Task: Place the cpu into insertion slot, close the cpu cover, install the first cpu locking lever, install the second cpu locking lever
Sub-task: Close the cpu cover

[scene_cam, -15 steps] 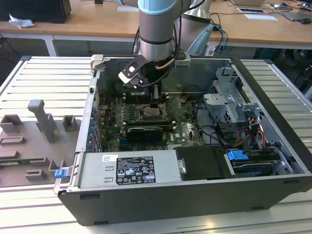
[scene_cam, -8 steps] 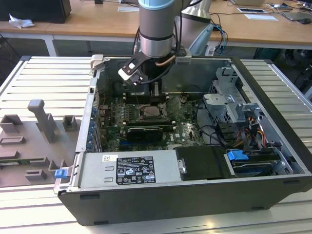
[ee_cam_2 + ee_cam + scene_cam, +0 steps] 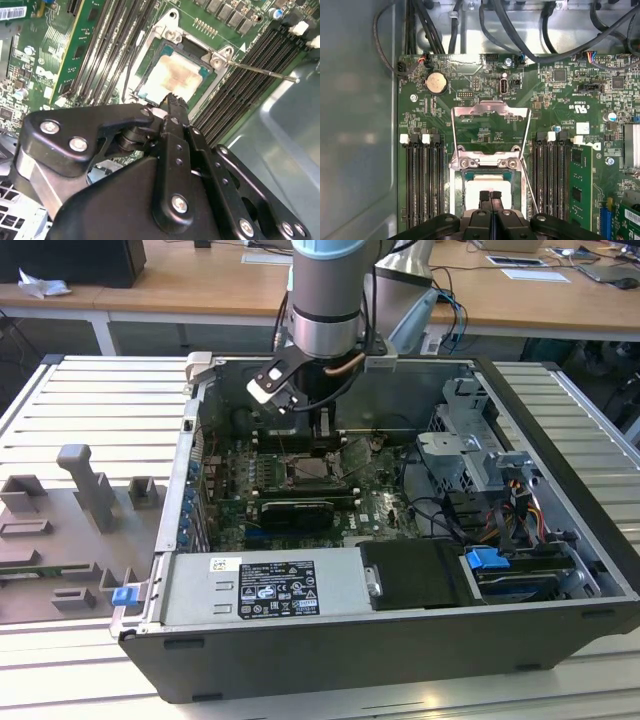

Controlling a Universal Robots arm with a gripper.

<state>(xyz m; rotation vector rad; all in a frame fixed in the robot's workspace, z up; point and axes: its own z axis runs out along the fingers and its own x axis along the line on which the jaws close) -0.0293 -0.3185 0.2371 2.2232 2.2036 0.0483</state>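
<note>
The cpu (image 3: pixel 487 186), pale silver-beige, lies flat in the insertion slot (image 3: pixel 456 186) on the green board; the second wrist view shows the cpu (image 3: pixel 172 75) within the slot's silvery rim (image 3: pixel 152 47). The cpu cover (image 3: pixel 490 108) stands swung back on its hinge, away from the slot. Two thin locking levers are raised: one rod (image 3: pixel 260 70) sticks out sideways, and in the first wrist view a lever (image 3: pixel 530 185) slants beside the slot. My gripper (image 3: pixel 490 195) hangs just above the cpu's near edge, black fingers (image 3: pixel 172 102) pressed together, nothing between them. In the exterior view my gripper (image 3: pixel 322 435) reaches into the case.
Rows of black memory slots (image 3: pixel 422 185) flank the socket on both sides. Black cables (image 3: pixel 530 45) run along the board's right end. A power supply (image 3: pixel 270 590) and a drive cage (image 3: pixel 480 465) fill the case's front and right. A grey fixture plate (image 3: pixel 70 530) lies at the exterior view's left.
</note>
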